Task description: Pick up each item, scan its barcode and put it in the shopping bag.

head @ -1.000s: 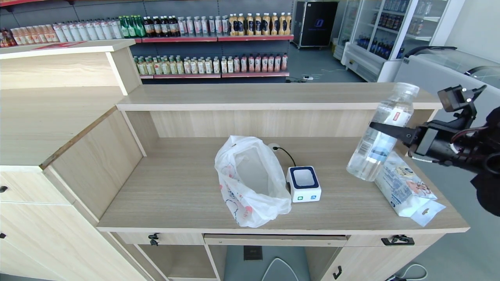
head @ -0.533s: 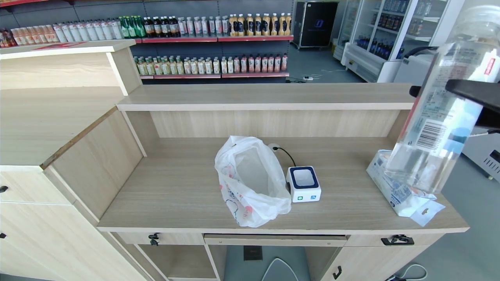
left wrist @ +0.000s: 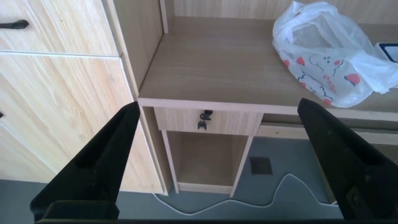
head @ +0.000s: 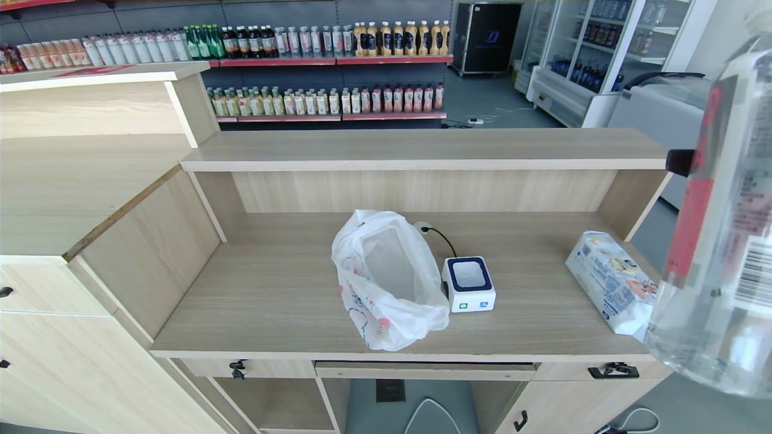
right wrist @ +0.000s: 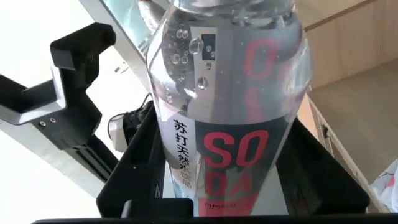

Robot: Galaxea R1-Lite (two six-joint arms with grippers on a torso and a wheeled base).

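My right gripper [right wrist: 227,186] clamps the soda water bottle [head: 718,241] high beyond the counter's [head: 271,289] right end, not yet scanned I judge, while the white packet [head: 609,280] waits there, the shopping bag [head: 386,283] beside the scanner [head: 469,283] looks empty, and my left gripper [left wrist: 217,155] hangs open.

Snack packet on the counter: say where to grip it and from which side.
Likely best: grip the packet across its narrow middle, from above. It lies flat on the counter, long axis slanting toward the front right, both long edges free.
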